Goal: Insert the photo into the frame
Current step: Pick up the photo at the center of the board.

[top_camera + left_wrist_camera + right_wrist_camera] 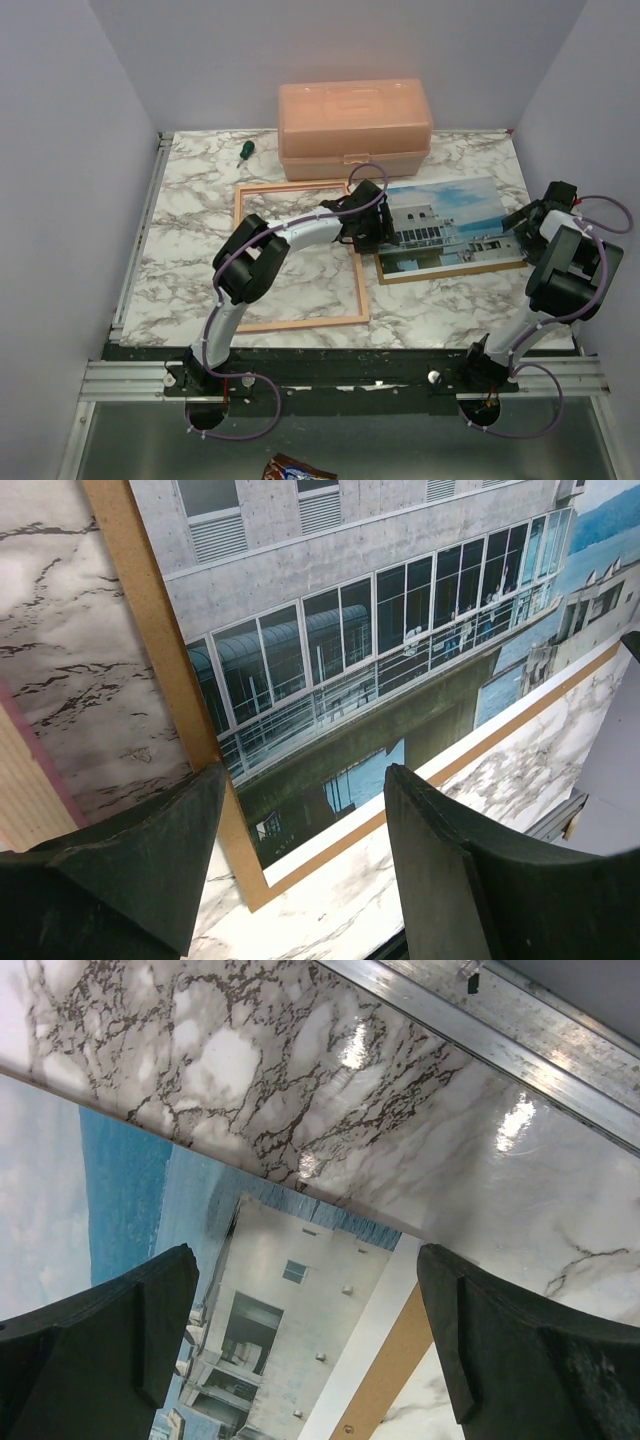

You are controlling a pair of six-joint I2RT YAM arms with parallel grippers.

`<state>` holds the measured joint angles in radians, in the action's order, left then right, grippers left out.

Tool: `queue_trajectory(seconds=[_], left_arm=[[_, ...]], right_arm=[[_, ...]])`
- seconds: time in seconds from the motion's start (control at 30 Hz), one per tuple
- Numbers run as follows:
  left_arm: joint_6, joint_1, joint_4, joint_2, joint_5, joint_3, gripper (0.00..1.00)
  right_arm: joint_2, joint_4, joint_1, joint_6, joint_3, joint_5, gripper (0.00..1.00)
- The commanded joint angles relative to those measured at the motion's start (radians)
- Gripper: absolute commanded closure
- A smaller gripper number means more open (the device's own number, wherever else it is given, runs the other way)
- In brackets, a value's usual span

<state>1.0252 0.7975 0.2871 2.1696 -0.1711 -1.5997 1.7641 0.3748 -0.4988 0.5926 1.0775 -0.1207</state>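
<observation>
pink frame (300, 322) partly hidden under left arm (296, 229); left pincer (305, 780) and right pincer (305, 1260) apart over the photo (450, 225).

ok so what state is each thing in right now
photo: flat on the backing board, outside the frame, not gripped
frame: flat on the table, nothing in it
backing board: flat under the photo
plastic box: lid shut
screwdriver: lying on the table
left gripper: open above the photo's left end
right gripper: open above the photo's right end
</observation>
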Motion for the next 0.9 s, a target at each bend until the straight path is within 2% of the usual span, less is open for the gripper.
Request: queue_trajectory(seconds=[0.0, 0.23, 0.7, 0.87], left_arm=[[-0.020, -0.011, 0.066, 0.019, 0.016, -0.007, 0.33], [-0.023, -0.014, -0.018, 0.005, -0.044, 0.052, 0.36], [-0.037, -0.016, -0.023, 0.042, -0.108, 0.049, 0.41], [-0.042, -0.015, -0.032, 0.037, -0.116, 0.059, 0.42]], right_arm=[[0.031, -0.033, -0.004, -0.006, -0.051, 0.158, 0.00], [0.011, -0.058, -0.004, -0.007, -0.087, 0.298, 0.01], [0.003, -0.210, 0.000, 0.064, -0.188, 0.621, 0.04], [-0.018, -0.247, 0.029, 0.105, -0.204, 0.686, 0.04]])
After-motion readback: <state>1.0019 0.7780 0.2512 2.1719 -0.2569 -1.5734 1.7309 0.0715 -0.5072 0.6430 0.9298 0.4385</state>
